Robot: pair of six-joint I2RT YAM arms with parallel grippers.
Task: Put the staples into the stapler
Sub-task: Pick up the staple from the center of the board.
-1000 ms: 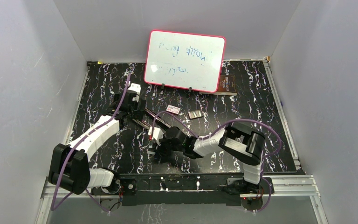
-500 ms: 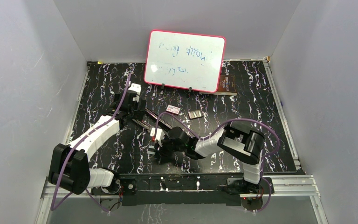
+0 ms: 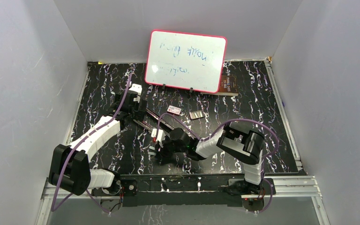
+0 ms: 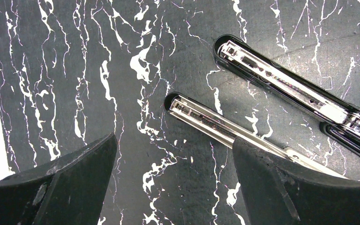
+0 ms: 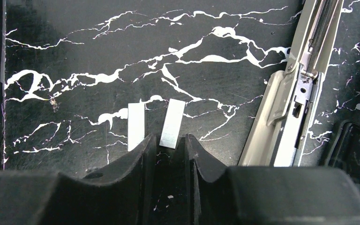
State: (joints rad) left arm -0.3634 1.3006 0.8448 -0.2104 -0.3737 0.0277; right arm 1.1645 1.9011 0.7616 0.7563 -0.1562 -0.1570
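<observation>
1. Top view: two staplers lie splayed open mid-table. The left gripper [image 3: 138, 110] hangs over their far ends. The right gripper [image 3: 155, 151] sits low on their near side.
2. Left wrist: the left gripper [image 4: 173, 187] is spread wide and holds nothing. Both staplers lie below it, with the shiny rails exposed.
3. Right wrist: the right gripper [image 5: 170, 140] has its jaws set narrow, straddling the near end of one staple strip [image 5: 172, 119] lying flat on the table. I cannot tell whether it is pinched. A second strip [image 5: 136, 124] lies just beside it. A stapler [image 5: 290, 117] rail is to the right, apart from both.
4. Step in hand, likely: picking up a strip. The next move calls for a firm edge pinch and a level lift, then lining the strip up lengthwise with the rail.
</observation>
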